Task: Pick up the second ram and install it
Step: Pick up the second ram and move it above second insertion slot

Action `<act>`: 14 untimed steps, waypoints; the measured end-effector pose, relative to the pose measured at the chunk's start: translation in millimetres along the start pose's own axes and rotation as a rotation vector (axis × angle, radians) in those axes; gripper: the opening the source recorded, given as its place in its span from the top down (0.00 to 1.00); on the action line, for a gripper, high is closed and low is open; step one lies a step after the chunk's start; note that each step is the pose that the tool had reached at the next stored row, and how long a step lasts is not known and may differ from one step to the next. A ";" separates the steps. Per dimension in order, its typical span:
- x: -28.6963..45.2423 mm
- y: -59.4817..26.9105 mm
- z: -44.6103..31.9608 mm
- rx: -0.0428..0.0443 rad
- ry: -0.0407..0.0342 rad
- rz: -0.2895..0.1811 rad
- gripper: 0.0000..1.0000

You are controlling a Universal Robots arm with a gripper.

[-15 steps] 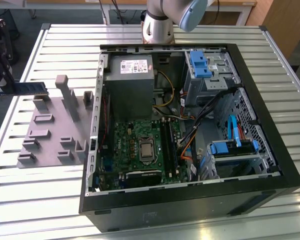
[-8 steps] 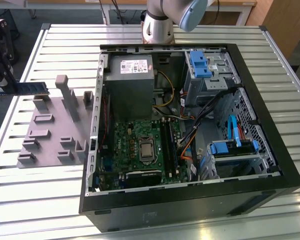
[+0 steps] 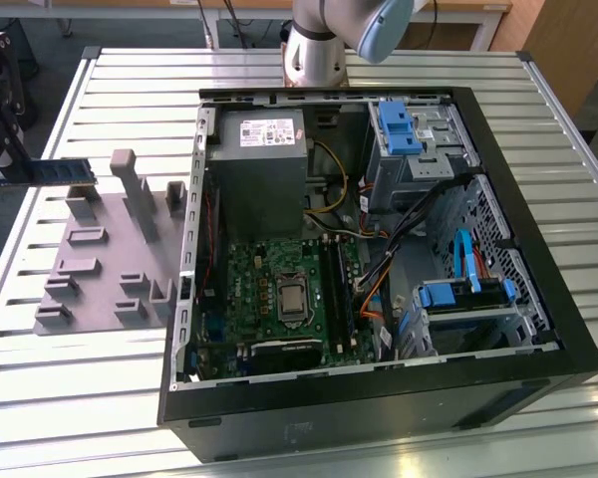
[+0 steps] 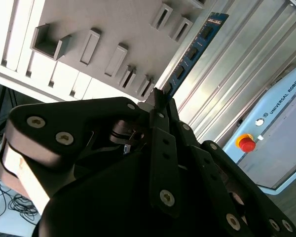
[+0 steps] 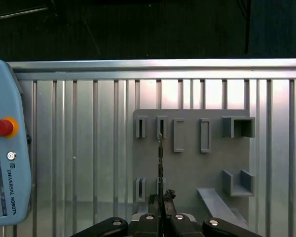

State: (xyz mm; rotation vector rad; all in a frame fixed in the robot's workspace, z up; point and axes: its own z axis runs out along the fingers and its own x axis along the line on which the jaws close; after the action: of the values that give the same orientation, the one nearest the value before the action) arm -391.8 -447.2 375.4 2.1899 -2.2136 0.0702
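Observation:
The second ram (image 3: 65,171) is a thin blue-green stick held in the air over the far end of the grey fixture tray (image 3: 90,274), at the exterior view's left. My gripper (image 3: 18,167) is shut on one end of it. In the second wrist view the ram (image 4: 195,49) sticks out from the black fingers (image 4: 158,106) with its chips showing. The first wrist view has the ram (image 5: 160,158) edge-on, clamped in the gripper (image 5: 161,198) above the tray's small slots (image 5: 162,127).
An open black computer case (image 3: 538,329) lies on the slatted metal table (image 3: 100,398). Inside are the green motherboard (image 3: 249,289) with its long black memory slots (image 3: 335,289), the power supply (image 3: 264,169) and blue drive brackets (image 3: 397,124). A light-blue pendant (image 5: 5,163) lies on the table.

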 end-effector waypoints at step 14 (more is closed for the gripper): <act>0.0 -2.9 -1.4 0.0002 0.0000 0.000 0.86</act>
State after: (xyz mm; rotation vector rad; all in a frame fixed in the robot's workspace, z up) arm -388.9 -447.2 376.8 2.1899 -2.2137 0.0703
